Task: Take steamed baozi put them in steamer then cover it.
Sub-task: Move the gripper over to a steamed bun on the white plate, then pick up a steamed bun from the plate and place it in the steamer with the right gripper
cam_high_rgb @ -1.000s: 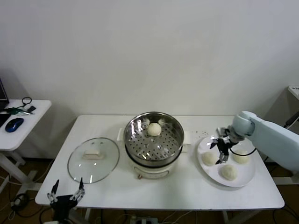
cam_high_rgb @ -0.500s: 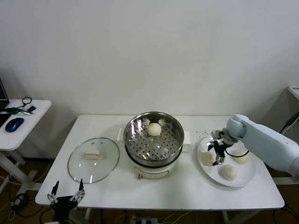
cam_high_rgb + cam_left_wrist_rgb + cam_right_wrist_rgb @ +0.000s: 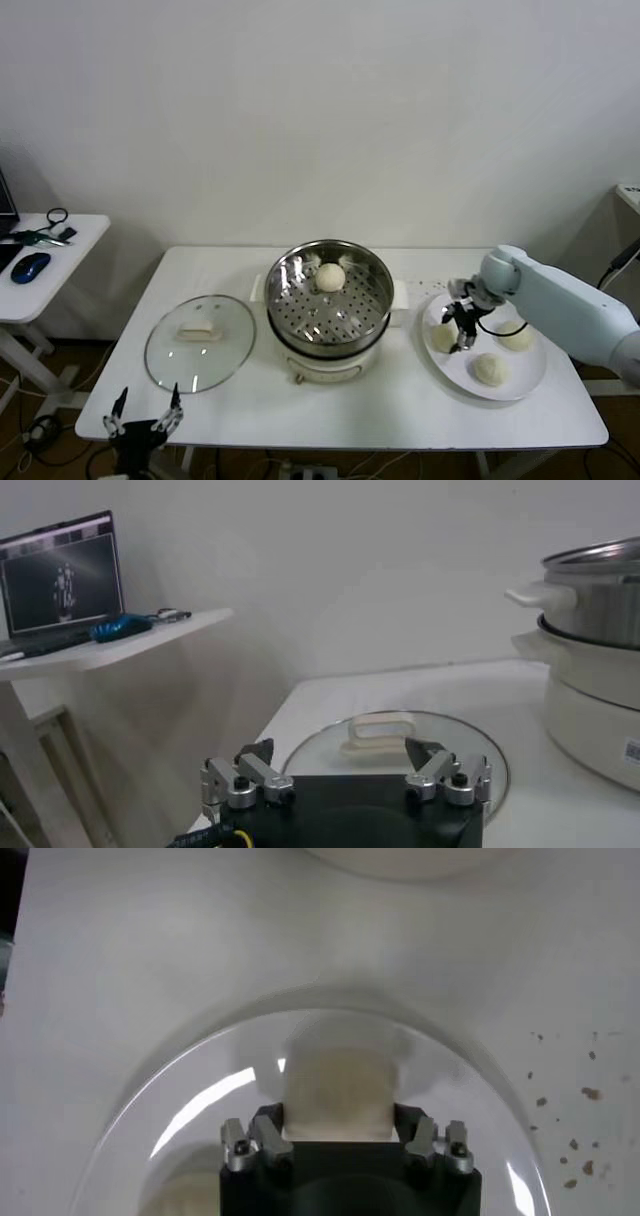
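White bun (image 3: 338, 1091) pinched in the right gripper (image 3: 459, 330) at nine o'clock on the plate (image 3: 527, 375); left gripper (image 3: 140, 412) spread — parked by the lid (image 3: 200, 342).

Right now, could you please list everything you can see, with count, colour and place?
Steamed baozi: four, cream-white; one in the steamer, two loose on the plate, one in the right gripper's fingers.
Steamer: one, steel on white base, table centre.
Plate: one, white, right of steamer.
Glass lid: one, clear with cream handle, left of steamer.
Table: one, white.
Side table: one, white, far left, holding a blue mouse.
Left gripper: open, at the table's front-left edge.
Right gripper: over the plate, closing on a baozi.
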{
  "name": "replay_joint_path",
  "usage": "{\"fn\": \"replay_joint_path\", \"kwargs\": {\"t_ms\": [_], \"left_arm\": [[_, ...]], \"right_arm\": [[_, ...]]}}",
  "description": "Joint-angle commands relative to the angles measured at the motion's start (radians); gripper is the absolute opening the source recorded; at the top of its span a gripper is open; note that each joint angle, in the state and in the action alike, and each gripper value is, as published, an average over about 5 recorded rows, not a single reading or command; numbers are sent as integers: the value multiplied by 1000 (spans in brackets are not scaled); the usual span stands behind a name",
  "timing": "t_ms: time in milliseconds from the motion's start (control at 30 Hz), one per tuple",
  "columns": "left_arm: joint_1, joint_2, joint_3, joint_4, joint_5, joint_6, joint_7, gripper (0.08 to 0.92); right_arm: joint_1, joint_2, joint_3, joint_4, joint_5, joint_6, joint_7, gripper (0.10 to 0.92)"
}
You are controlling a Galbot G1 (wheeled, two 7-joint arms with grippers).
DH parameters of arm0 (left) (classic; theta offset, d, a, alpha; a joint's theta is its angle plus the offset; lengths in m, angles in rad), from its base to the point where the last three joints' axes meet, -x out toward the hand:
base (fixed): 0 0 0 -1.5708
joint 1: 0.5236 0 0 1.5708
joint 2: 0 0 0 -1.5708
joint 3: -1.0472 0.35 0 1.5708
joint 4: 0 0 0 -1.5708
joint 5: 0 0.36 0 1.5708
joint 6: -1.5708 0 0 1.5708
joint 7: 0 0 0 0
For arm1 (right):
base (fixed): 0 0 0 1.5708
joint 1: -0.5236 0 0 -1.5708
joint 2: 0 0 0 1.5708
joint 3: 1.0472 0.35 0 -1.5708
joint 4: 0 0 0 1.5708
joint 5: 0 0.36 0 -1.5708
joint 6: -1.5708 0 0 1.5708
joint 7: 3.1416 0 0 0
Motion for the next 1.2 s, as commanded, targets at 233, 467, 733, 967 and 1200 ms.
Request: {"fn": "replay_joint_path", "kwargs": {"t_ms": [233,467,733,967,1200], "left_arm": [[6,0,7,-14,3,1,0,823],[15,-2,25,-21,30,-7,-1,823],[41,-4,48,-67,51,-14,-3,823],[61,-1,59,-86,51,-16,-3,823],[69,-1,65,-99,53,-15,-3,823]], "right_arm": [[320,-55,-192,39,182,-2,-5,687],[617,-24,-398,89,397,-26,4,687],[770,85,-484,173,570,-123,47,687],[785,199,-511,240,706,-210,152,687],[781,329,-572,264,809,-253,224,687]]}}
